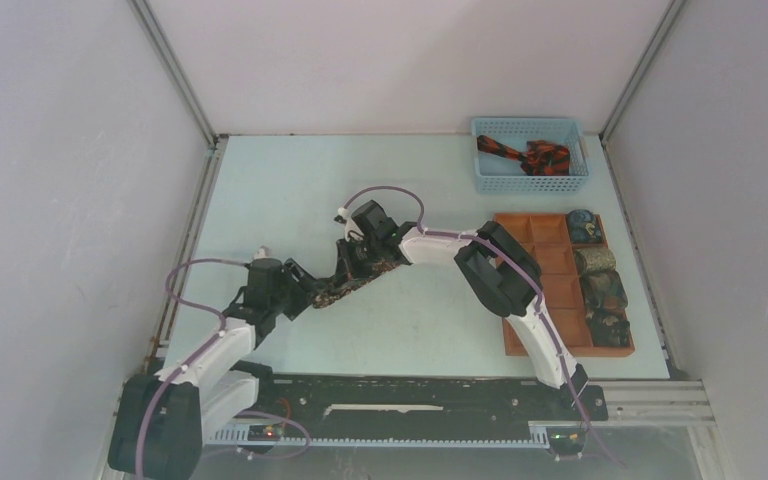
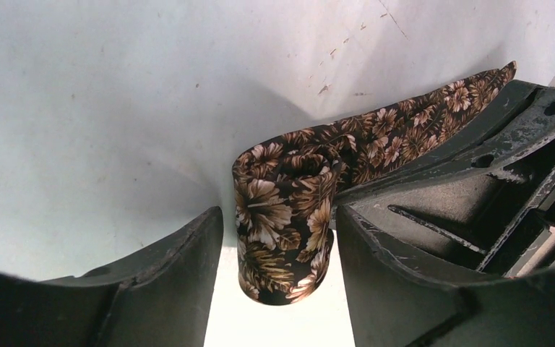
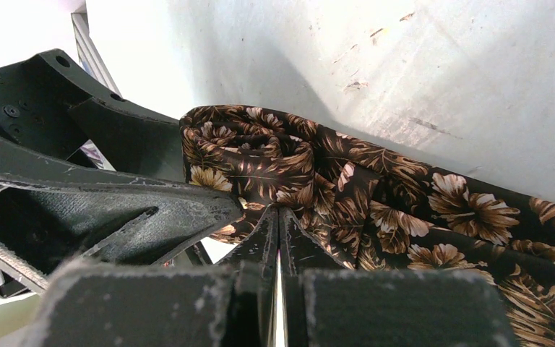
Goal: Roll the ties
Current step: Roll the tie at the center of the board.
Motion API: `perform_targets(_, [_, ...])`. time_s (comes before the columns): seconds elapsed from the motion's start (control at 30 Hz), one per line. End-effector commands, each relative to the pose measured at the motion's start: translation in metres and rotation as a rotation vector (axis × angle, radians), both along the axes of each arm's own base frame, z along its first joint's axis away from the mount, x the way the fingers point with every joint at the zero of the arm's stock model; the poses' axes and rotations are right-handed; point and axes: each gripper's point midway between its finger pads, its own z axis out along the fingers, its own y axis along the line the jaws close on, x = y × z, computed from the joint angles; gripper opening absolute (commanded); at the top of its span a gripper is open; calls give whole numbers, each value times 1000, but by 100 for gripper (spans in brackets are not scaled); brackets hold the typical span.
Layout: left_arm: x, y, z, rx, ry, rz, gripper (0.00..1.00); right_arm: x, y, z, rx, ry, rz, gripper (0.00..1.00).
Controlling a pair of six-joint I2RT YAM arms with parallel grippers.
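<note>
Left gripper [image 2: 278,242]: fingers [image 2: 159,282] apart, straddling rolled end of brown tie [image 2: 282,210]; one finger touching roll, slim gap at other.
Right gripper [image 3: 278,242]: fingers [image 3: 296,253] pressed fully together, tips against tie fabric just beside roll; pinch cannot be told.
Unrolled length of brown tie lies on table [image 1: 290,190], mid-table, between arms.
Black-and-red tie [image 1: 528,156]: in basket [image 1: 530,183], far right corner.
</note>
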Motion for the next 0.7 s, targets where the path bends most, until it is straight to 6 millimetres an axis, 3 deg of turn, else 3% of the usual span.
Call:
perform_targets(0.0, [4,-1,-5,-15,-4,5,64,0,0,10,8,-41,5,0])
perform_targets(0.17, [8,-5,-9,-29,0,-10,57,0,-1,9,6,-39,3,0])
perform_targets(0.37, [8,-9,-12,-35,17,-32,37,4,-1,13,13,-45,-4,0])
perform_targets(0.53, [8,-7,-10,-5,20,-40,27,10,-2,24,25,-61,-12,0])
perform_targets(0.67, [1,1,-12,78,72,-47,24,18,-5,40,42,-85,-26,10])
